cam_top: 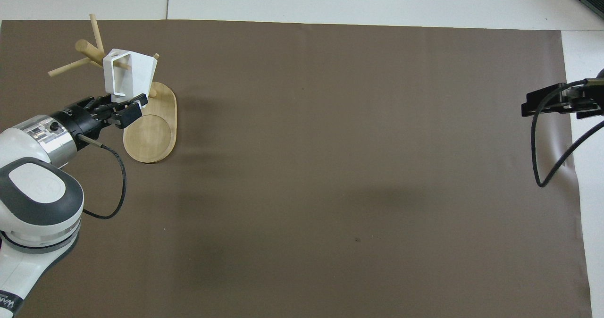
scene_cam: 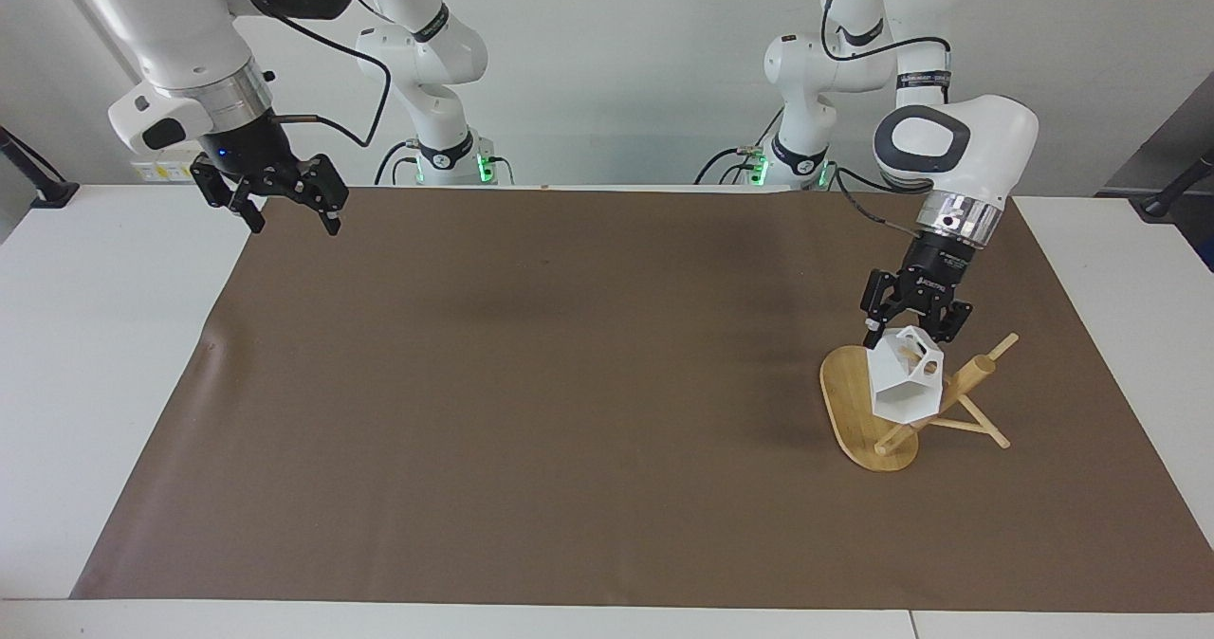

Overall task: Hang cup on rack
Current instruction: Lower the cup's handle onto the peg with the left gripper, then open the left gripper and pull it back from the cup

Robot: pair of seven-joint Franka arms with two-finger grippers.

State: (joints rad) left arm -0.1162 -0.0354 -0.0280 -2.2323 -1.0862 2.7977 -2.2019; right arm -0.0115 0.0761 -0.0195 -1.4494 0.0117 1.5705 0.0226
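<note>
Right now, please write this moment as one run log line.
left claw: shut on cup, over rack | cup handle hole: at a peg | right claw: open, waiting

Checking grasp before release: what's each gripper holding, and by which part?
The left gripper holds the cup by its base end, over the rack. The right gripper is open and holds nothing, waiting at its own end of the table.

The cup is matt white with flat, smooth facets, plastic by the look. The rack is pale wood, smooth with a slight sheen on its base. The table cover is matt brown, like paper. Both arms have glossy white shells, bright metal wrist rings and matt black grippers.
</note>
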